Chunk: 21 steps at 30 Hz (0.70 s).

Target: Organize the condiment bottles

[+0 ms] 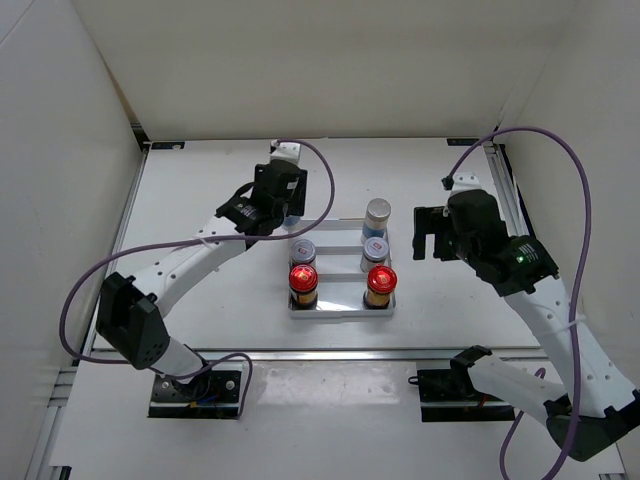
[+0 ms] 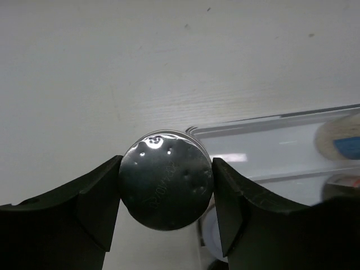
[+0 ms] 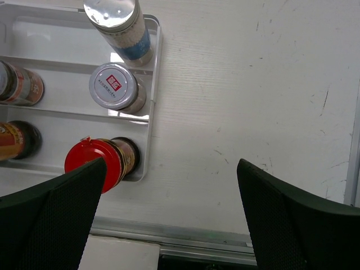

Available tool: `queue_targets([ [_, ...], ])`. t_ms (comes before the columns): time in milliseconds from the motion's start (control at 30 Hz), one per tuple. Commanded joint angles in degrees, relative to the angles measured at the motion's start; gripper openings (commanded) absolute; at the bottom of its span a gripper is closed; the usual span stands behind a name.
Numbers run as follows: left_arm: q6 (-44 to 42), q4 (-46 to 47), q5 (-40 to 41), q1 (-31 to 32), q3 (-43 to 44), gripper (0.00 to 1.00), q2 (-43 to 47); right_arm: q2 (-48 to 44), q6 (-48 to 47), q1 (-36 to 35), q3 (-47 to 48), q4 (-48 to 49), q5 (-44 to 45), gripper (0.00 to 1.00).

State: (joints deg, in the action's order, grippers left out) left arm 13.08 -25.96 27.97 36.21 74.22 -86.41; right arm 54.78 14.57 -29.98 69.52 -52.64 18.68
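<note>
Left hand [image 2: 166, 188] is pinching a silver-capped bottle [image 2: 166, 179] by its sides, right at the upper-left corner of the white tray [image 1: 340, 312] in the top view. Right hand [image 3: 171, 169] is spread wide over bare tabletop [image 3: 253, 84], just right of the tray. Five more bottles [image 1: 377, 215] stand in the tray, the two red-capped ones [image 1: 303, 280] in its bottom row

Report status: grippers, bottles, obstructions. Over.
Left gripper shut on silver-capped cylindrical bottle by white divided tray corner. Right gripper open, empty. Five bottles in tray. Nothing blocking.

White arms [image 1: 195, 262], black joints [image 1: 130, 320], black hands [image 3: 171, 185], purple cables [image 1: 588, 200]
</note>
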Motion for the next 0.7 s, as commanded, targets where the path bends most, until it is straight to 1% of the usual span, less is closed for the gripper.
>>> queue_targets([
  [0,-0.8,6.2,3.1,2.6,4.8,0.12,5.0,0.1,-0.2,0.1,-0.1,0.9,-1.3,1.0],
  [67,-0.8,6.8,1.5,2.6,4.8,0.12,3.4,0.1,-0.2,0.1,-0.1,0.9,-1.8,1.0],
  [167,-0.8,6.8,1.0,3.8,5.5,0.12,0.0,0.6,-0.2,0.1,-0.1,0.9,-1.8,1.0],
  [367,-0.2,6.8,0.3,3.8,5.5,0.11,-6.1,-0.6,-0.2,0.1,0.4,-0.4,-1.8,1.0],
  [533,1.0,7.3,0.3,3.8,5.0,0.11,-8.4,-1.1,-0.2,0.1,-0.1,-0.9,-1.2,1.0],
  [633,1.5,7.3,0.3,3.8,5.0,0.16,-9.1,-1.1,-0.2,0.1,-0.1,-0.9,-1.2,1.0],
  [667,1.5,7.3,0.3,3.8,5.0,0.19,-9.6,-1.1,-0.2,0.1,-0.1,-0.9,-1.2,1.0],
])
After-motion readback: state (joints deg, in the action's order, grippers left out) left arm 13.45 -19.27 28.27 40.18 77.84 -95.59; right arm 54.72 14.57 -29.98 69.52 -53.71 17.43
